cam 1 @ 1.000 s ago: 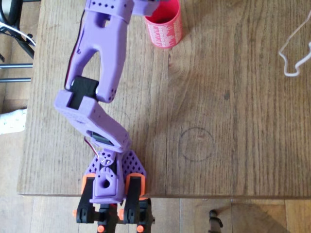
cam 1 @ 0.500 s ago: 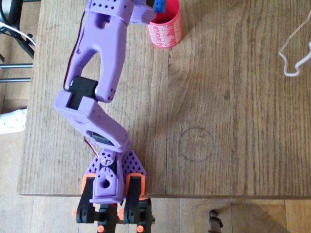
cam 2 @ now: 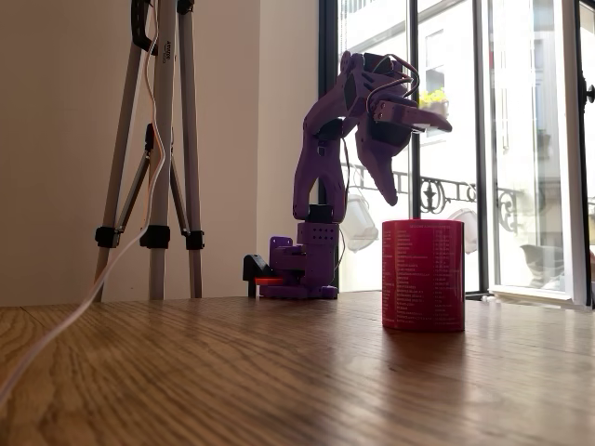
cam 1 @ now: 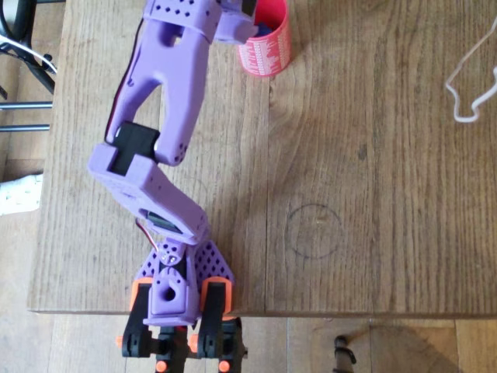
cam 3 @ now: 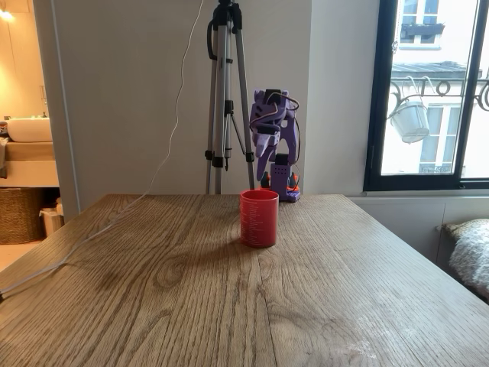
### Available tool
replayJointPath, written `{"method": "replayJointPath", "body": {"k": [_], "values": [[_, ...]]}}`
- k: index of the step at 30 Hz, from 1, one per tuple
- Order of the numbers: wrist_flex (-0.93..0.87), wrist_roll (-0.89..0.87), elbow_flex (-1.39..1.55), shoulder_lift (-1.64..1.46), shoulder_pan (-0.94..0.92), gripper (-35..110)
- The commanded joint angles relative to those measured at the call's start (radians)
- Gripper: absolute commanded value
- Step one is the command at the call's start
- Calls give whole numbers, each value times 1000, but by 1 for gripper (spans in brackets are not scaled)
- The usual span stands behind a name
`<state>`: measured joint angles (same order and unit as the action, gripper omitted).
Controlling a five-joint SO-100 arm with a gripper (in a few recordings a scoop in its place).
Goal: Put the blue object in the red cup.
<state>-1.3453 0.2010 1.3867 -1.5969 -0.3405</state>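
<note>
One arm, one cup, and very little margin for me to read from here. In the overhead view the red cup (cam 1: 266, 45) stands at the top of the picture, and a sliver of the blue object (cam 1: 262, 31) shows inside its mouth on the left side, right beside the purple wrist, so I judge it to be in the cup or just dropping in. In a fixed view the gripper (cam 2: 418, 158) hangs just above the cup (cam 2: 423, 275) with its jaws spread wide and nothing between them; one finger points down toward the rim, the other juts out level to the right. My worry is the lower finger: it sits close over the cup's near rim, and if I pull the arm back low or swing it sideways, that fingertip could catch the wall and tip the cup, spilling the brick back out. I cannot tell how deep the brick sits, so it may be resting against the rim.
</note>
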Motion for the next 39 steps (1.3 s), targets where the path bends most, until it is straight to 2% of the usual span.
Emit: {"method": "replayJointPath", "body": {"k": [1,2,3,20,26,30,32,35,39], "values": [[6,-2,-14,-25,-12,43],[11,23,-17,-25,-12,25],[18,34,-29,-23,-11,1],[58,74,-34,-54,-18,1],[158,20,-44,-259,-77,1],[152,35,123,-522,-109,0],[158,54,267,-687,-52,0],[140,31,439,-885,127,0],[104,-51,469,-968,334,0]]}}
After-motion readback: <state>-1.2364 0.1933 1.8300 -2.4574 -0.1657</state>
